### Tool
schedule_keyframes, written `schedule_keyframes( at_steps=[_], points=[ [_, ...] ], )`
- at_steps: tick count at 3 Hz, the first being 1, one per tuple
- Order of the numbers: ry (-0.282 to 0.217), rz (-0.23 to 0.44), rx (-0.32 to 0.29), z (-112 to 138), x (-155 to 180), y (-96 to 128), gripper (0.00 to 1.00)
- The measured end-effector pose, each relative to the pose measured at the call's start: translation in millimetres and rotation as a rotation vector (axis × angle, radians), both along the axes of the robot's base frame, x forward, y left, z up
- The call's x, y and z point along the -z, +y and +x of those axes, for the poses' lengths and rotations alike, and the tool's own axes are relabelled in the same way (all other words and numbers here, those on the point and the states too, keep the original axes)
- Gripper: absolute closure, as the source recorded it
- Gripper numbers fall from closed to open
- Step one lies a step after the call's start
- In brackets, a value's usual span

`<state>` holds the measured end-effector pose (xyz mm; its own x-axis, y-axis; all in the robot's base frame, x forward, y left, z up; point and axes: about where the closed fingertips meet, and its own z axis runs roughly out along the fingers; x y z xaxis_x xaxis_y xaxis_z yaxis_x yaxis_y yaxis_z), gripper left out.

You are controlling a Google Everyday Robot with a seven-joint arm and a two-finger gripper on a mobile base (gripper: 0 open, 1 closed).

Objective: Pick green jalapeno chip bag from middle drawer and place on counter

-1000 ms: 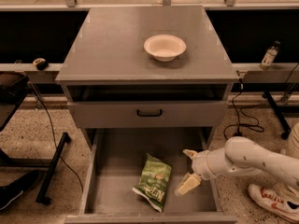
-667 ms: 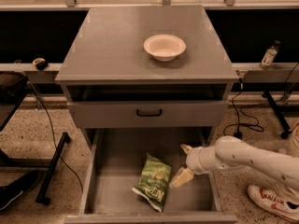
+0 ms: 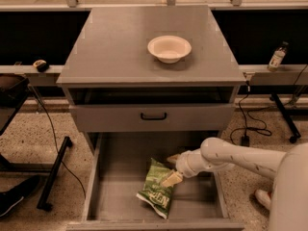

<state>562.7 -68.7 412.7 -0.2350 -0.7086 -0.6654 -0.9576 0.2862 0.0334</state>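
One green jalapeno chip bag [image 3: 156, 189] lies on the floor of the pulled-out middle drawer [image 3: 202, 198], about midway across the drawer and tilted, its lower end close to the front wall. White lettering runs across the lower part of the foil, but the words are too small to read, and no brand can be made out. The end effector [image 3: 172, 169] is down inside the drawer at the bag's upper right edge, at the end of a white arm [image 3: 240, 159] that comes in from the right. Its two pale fingers [image 3: 172, 178] are spread well apart. The lower one overlaps the bag's edge and the upper one sits just above and to the right of the bag's top corner. Nothing is clamped between them, and whether the lower finger presses on the foil cannot be told. Above the open drawer is a closed drawer front [image 3: 110, 117] with a black handle [image 3: 153, 116]. On the grey desk [image 3: 120, 47] above that stands a white bowl [image 3: 169, 48], right of centre. A small bottle [image 3: 277, 57] stands on a ledge far right; its label is unreadable.
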Motion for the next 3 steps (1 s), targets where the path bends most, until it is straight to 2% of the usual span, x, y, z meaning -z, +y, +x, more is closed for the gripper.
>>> schedule_keyframes(
  at_steps=[1, 2, 3],
  points=[
    [0.101, -0.011, 0.063, -11.3, 15.8, 0.0, 0.5],
    [0.138, 0.04, 0.07, -22.2, 8.5, 5.5, 0.73],
    [0.056, 0.168, 0.038, -37.0, -37.3, 10.6, 1.0]
  ],
)
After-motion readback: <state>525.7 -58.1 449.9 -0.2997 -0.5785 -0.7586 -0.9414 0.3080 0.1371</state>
